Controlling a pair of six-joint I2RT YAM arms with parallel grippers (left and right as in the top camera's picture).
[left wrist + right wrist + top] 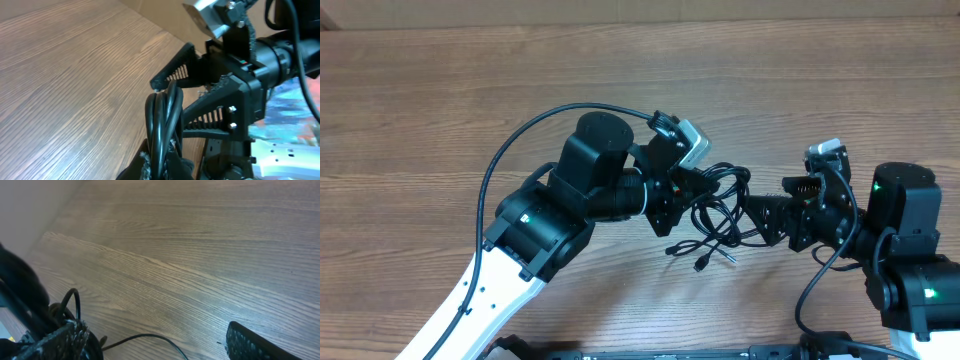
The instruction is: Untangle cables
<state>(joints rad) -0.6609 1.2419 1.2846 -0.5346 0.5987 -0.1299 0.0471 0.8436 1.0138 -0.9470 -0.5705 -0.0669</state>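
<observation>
The cables are thin black cords bunched above the table between my two arms, with small plug ends trailing toward the front. My left gripper is shut on the bundle. In the left wrist view the cables rise as a tight loop from between its fingers. My right gripper stands open just right of the bundle, and its ribbed fingers are beside that loop. In the right wrist view one strand arcs between the open right gripper, untouched by its fingers.
The wooden table stretches to the left and back. A thick black wire loops off the left arm. The two arms are close together at the table's front centre.
</observation>
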